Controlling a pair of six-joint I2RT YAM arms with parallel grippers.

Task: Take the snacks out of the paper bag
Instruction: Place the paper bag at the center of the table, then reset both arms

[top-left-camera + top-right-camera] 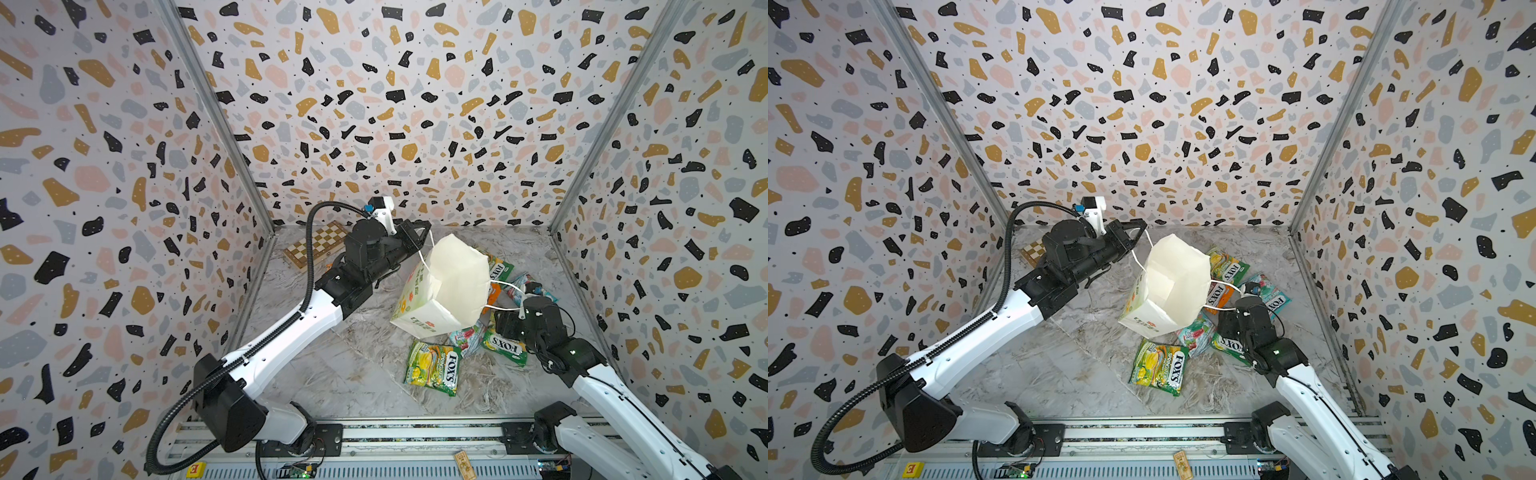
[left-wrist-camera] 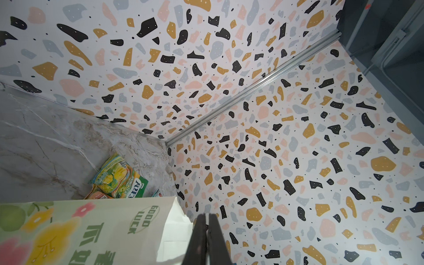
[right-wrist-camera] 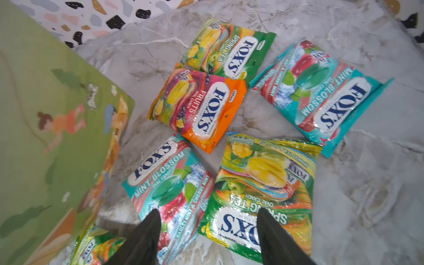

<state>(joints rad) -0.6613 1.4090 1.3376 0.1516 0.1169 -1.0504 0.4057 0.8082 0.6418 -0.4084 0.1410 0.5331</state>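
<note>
Top views both show the white paper bag (image 1: 453, 278) tilted mid-table on the marble table (image 1: 332, 374), mouth turned up toward the camera, nothing visible inside. Whether it rests or hangs I can't tell. The left gripper (image 1: 426, 228) reaches in from the far left, jaws pressed together on the bag's thin cord handle (image 1: 422, 255). FOX'S snacks (image 1: 505, 347) lie on the table around the bag. One green Spring Tea packet (image 1: 434, 368) lies alone on the near side. The rest are to the right, several partly hidden by the bag and the right arm (image 1: 582, 357). The right gripper (image 1: 530, 291) hangs just right of the bag. A wooden chessboard (image 1: 316, 245) sits far left, half covered by the left arm (image 1: 291, 332).

Left wrist view: the two black fingers (image 2: 199, 238) touch, and the bag's printed side is just beside them. The cord I can't make out here.

Right wrist view: the right fingers (image 3: 146, 238) are spread wide with nothing between them. They are above a teal Mint Blossom packet (image 3: 169, 183) and a second green packet (image 3: 263, 190). An orange Fruits packet (image 3: 197, 107) lies beyond. The bag's green side crowds in beside them and covers part of another packet.
</note>
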